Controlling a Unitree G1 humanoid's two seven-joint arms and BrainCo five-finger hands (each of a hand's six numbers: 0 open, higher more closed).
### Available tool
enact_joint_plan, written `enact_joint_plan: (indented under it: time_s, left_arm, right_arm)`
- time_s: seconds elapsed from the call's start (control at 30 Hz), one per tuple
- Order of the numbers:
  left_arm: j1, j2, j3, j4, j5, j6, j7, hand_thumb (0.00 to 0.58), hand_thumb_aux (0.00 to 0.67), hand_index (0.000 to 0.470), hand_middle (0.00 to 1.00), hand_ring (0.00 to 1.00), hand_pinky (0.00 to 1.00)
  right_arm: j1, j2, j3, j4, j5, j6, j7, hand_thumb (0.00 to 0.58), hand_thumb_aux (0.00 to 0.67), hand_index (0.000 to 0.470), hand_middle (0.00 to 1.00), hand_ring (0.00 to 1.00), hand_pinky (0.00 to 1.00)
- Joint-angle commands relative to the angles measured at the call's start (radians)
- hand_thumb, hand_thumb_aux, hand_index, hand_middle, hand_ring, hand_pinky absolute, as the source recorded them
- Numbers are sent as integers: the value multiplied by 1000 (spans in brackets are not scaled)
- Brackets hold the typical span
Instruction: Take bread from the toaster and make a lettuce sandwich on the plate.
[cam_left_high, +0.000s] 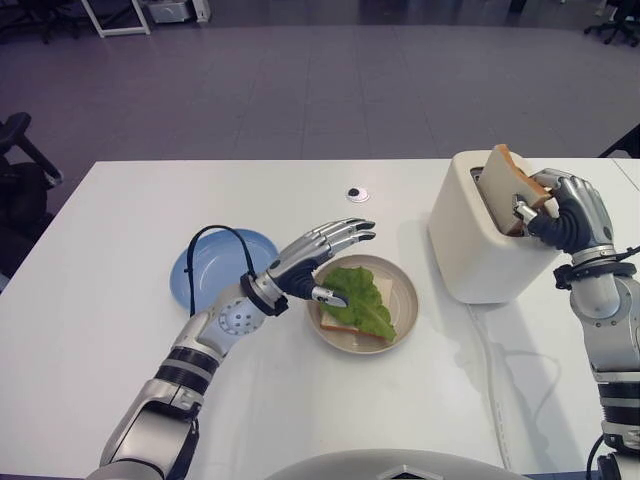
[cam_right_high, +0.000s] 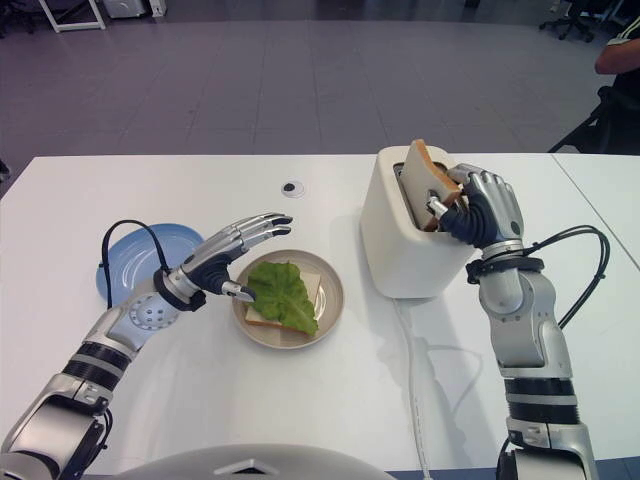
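Your right hand (cam_left_high: 567, 214) is at the toaster (cam_left_high: 472, 255), on the right side of the white table (cam_left_high: 120, 260). Its fingers are curled around a slice of bread (cam_left_high: 504, 183), and the thumb presses on the slice's near face. That slice sticks up out of the slot and leans towards the right, with its lower part down inside the toaster. The toaster is a pale, rounded box, and its white cord (cam_left_high: 490, 370) trails along the table towards you.

Now look at the middle. Your left hand (cam_left_high: 318, 260) hangs just left of the beige plate (cam_left_high: 405, 302), fingers stretched out and spread, holding nothing. The fingertips point to the right, above the plate's far-left rim. The thumb sits low at the edge of the lettuce leaf (cam_left_high: 362, 302); you cannot tell whether it touches the leaf.

On the plate lies another slice of bread (cam_left_high: 382, 288), flat, with the green leaf draped across it. The leaf covers most of the slice and leaves the far-right corner bare.

Beside your left forearm sits a blue dish (cam_left_high: 212, 262), close to the beige plate but apart from it. A black cable (cam_left_high: 205, 240) arches over the dish from your wrist. Further back on the table, between the dish and the toaster, lies a small round black-and-white disc (cam_left_high: 357, 194).
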Motion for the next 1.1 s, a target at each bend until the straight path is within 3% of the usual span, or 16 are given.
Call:
enact_joint_plan:
  time_s: [0.03, 0.33, 0.5, 0.6, 0.73, 0.83, 1.1]
  left_arm:
    - [9, 1, 24, -4, -22, -5, -15, 0, 0, 0, 0, 0, 0]
    - [3, 38, 118, 15, -109, -27, -29, 0, 0, 0, 0, 0, 0]
    - [18, 55, 146, -20, -358, -71, -127, 0, 0, 0, 0, 0, 0]
    - [56, 65, 114, -107, -629, -85, -258, 0, 0, 0, 0, 0, 0]
    - [115, 83, 89, -249, -933, -47, -460, 0, 0, 0, 0, 0, 0]
    - [162, 96, 89, -314, -1056, -21, -613, 0, 0, 0, 0, 0, 0]
    - [256, 91, 49, -383, -1035, 0, -880, 0, 0, 0, 0, 0, 0]
  right_arm:
    - [-33, 25, -27, -51, 52, -25, -14, 580, 670, 470, 1000, 1000, 1000]
    - [-41, 97, -39, -221, 280, -94, 56, 580, 670, 470, 1000, 1000, 1000]
    - [-19, 130, 36, -288, 397, -72, 179, 580, 670, 470, 1000, 1000, 1000]
    - [-3, 152, 122, -292, 415, -43, 254, 580, 670, 470, 1000, 1000, 1000]
    - [20, 182, 274, -222, 364, -20, 344, 580, 670, 470, 1000, 1000, 1000]
    - [21, 212, 365, -135, 327, -28, 377, 580, 670, 470, 1000, 1000, 1000]
    - [-21, 270, 444, 159, 261, -105, 362, 580, 670, 470, 1000, 1000, 1000]
